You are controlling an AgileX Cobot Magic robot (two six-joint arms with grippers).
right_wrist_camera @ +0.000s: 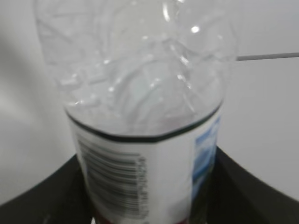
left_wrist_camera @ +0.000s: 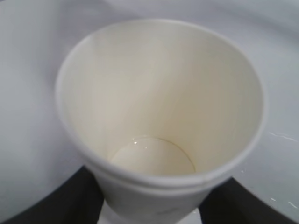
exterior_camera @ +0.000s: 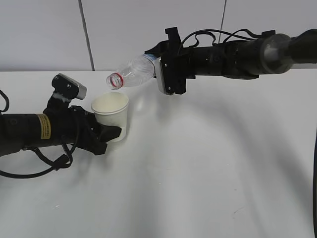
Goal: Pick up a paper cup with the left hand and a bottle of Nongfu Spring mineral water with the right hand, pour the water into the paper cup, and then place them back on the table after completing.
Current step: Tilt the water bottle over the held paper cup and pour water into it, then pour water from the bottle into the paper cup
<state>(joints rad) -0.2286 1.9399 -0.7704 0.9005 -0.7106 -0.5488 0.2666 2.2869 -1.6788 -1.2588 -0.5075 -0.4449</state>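
Exterior view shows our right hand (exterior_camera: 159, 74) gripping the bottle (exterior_camera: 132, 72), tipped just above the paper cup (exterior_camera: 111, 115) our left hand (exterior_camera: 110, 133) holds; we think water could spill if its mouth drifts sideways.

Exterior view: camera in front of the table (exterior_camera: 198, 188), above it, looking down at a slant toward the back wall; both arms enter from the frame's sides. Left wrist view: very close, looking down into the paper cup (left_wrist_camera: 159, 107), which fills the frame; same cup sits left of centre in the exterior view (exterior_camera: 111, 115). Right wrist view: very close along the bottle (right_wrist_camera: 145, 140), label at bottom; same bottle appears upper centre in the exterior view (exterior_camera: 132, 72).
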